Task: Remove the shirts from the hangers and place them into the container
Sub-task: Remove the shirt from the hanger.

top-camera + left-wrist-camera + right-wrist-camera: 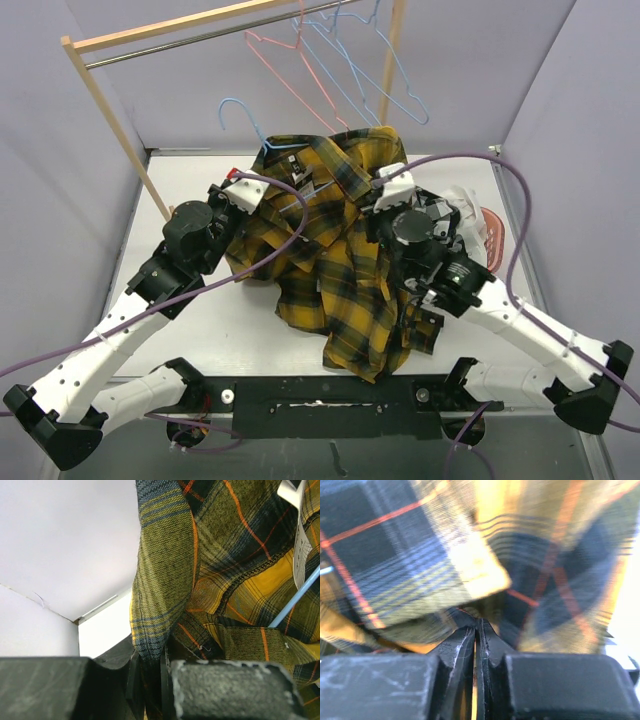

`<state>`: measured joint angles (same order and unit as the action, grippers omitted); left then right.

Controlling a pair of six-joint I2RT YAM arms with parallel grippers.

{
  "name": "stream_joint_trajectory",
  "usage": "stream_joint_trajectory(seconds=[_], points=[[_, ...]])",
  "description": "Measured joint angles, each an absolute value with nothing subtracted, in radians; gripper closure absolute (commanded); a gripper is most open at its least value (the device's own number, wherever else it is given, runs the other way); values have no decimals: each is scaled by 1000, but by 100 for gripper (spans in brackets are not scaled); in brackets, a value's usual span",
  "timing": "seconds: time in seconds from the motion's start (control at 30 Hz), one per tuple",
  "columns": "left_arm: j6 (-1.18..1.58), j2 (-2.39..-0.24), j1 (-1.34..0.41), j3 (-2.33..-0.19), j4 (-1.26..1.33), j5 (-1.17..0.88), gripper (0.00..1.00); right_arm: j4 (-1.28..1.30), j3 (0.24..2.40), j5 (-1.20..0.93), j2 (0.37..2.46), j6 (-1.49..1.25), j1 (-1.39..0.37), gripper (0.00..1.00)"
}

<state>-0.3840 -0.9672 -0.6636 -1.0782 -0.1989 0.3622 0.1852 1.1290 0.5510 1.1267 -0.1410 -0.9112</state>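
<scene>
A white table (200,330) lies under both sets of fingers. A wooden rack with a metal rail (122,135) stands beyond them, at the far edge.

The yellow-and-black plaid button-up shirt (340,290) is spread in a crumpled heap between the two arms. It is raised at its far end, where both grippers meet it, and it trails back toward the arm bases. It is not in the pink plastic slotted laundry basket (492,232), which sits to the outer side of the right fingers, partly hidden by that arm. A white cloth (462,198) shows in the basket.

The left gripper (250,192) is at the shirt's left far corner. In the left wrist view its black fingers (225,690) are closed on a hanging fold of the plaid shirt (240,580), and the cloth rises straight up out of the narrow gap.

The right gripper (392,185) is at the shirt's right far side. In the blurred right wrist view its fingers (560,685) are pressed together, with the plaid shirt (420,570) drawn down into their tips, so only a thin bit is nipped.

A light blue wire hanger (233,100) rises from the collar just beyond the left fingers. Its wire (295,597) crosses the cloth to their right, beside a white sewn-in label (301,545). A pink-red wire hanger (290,80) and more light blue wire hangers (385,70) hang on the rail, well beyond both grippers.
</scene>
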Motion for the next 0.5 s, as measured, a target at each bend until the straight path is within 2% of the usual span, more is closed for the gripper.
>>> stream_joint_trajectory(seconds=[0.23, 0.5], points=[[-365, -966, -657, -1078, -198, 344, 100, 236, 1261, 698, 989, -9, -899, 100], [-358, -944, -656, -1078, -186, 260, 100, 281, 1465, 752, 995, 107, -897, 100]])
